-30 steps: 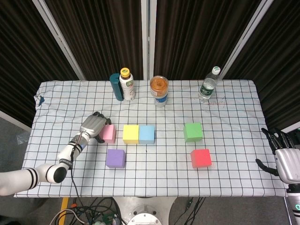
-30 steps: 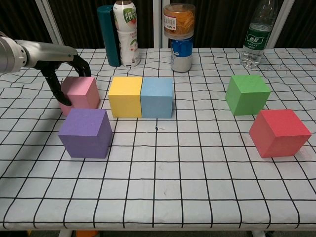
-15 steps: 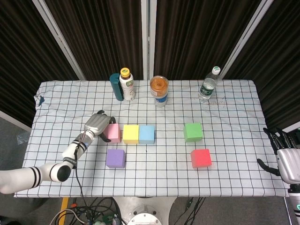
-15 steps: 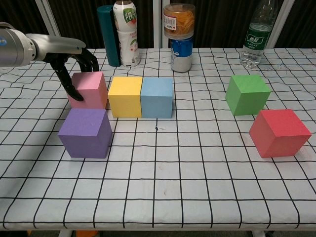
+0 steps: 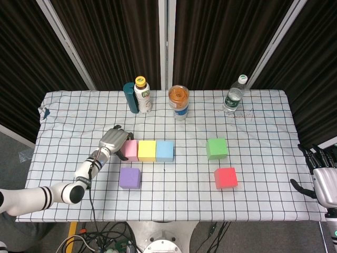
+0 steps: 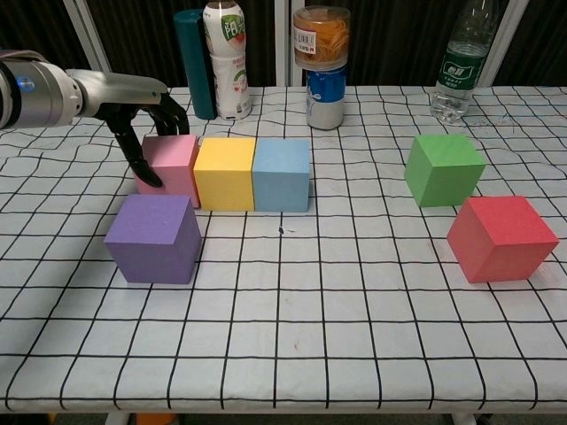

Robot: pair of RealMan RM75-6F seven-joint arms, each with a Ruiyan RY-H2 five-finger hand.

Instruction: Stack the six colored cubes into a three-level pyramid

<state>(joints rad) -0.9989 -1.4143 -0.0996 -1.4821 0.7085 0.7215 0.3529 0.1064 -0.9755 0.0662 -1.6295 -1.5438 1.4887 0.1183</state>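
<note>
On the checked tablecloth (image 5: 263, 121) lie six cubes, one of each colour. Three sit side by side in a row, touching: a pink cube (image 6: 171, 168) at the left end, a yellow cube (image 6: 225, 173) in the middle and a blue cube (image 6: 282, 173) at the right end. A purple cube (image 6: 152, 237) stands alone just in front of the pink one. Well apart on the right are a green cube (image 6: 444, 168) and, nearer the front edge, a red cube (image 6: 501, 237). None is stacked on another.

The left hand (image 6: 142, 115) is at the pink cube's outer side, its dark thumb on the cube's front face and its other fingers behind the cube. The right hand (image 5: 322, 176) hangs off the table's right front corner, fingers spread, holding nothing.

Along the back edge stand one teal cylinder (image 6: 193, 64), one white drink bottle (image 6: 227, 57), one blue can (image 6: 325, 96) with one jar (image 6: 321, 37) on top, and one clear water bottle (image 6: 460, 64).
</note>
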